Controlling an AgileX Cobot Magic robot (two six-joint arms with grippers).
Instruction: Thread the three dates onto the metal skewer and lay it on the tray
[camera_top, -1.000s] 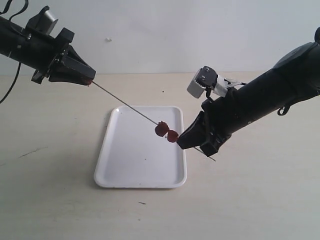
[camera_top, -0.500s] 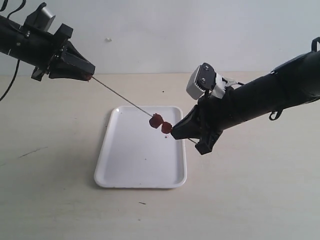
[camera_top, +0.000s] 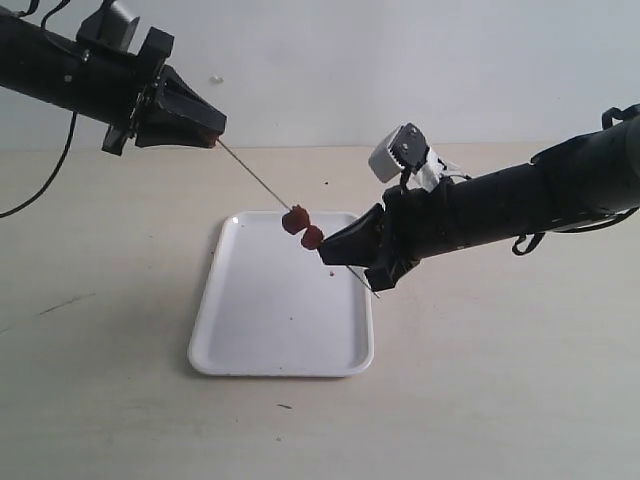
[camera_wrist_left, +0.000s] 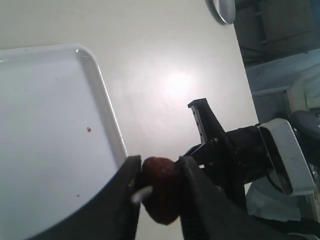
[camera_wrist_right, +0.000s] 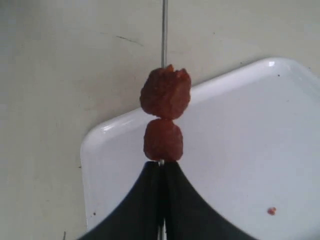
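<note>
- Exterior view: the left gripper (camera_top: 212, 135) holds a date on the top end of the metal skewer (camera_top: 255, 180) high above the table (camera_top: 500, 400). From this angle I cannot tell how far its jaws are apart.
- The rod slopes down to the right gripper (camera_top: 328, 243), which is clamped on it. A short length sticks out past that gripper, low over the tray's right rim.
- Two more dates (camera_top: 303, 228) are threaded on the rod, touching each other. The lower one sits right at the right gripper's tip.
- The tray (camera_top: 260, 320) lies flat on the table below. The dates appear over its far right part. A red crumb (camera_top: 331, 271) lies on the tray.
- Left wrist view: the left gripper (camera_wrist_left: 160, 161) has its fingers (camera_wrist_left: 122, 200) a narrow gap apart. A third date (camera_wrist_left: 161, 192) fills that gap and touches both.
- The right gripper (camera_wrist_left: 200, 147) shows beyond, off the tray's (camera_wrist_left: 50, 125) rim. The red crumb (camera_wrist_left: 89, 130) is on the white tray.
- Right wrist view: the right gripper (camera_wrist_right: 161, 172) has its fingers (camera_wrist_right: 140, 210) pressed together, with the metal skewer (camera_wrist_right: 164, 30) pinched between them.
- The two dates (camera_wrist_right: 164, 117) sit stacked just past the tips, the nearer one touching them. The tray (camera_wrist_right: 250, 125) and the red crumb (camera_wrist_right: 271, 211) lie beneath.
</note>
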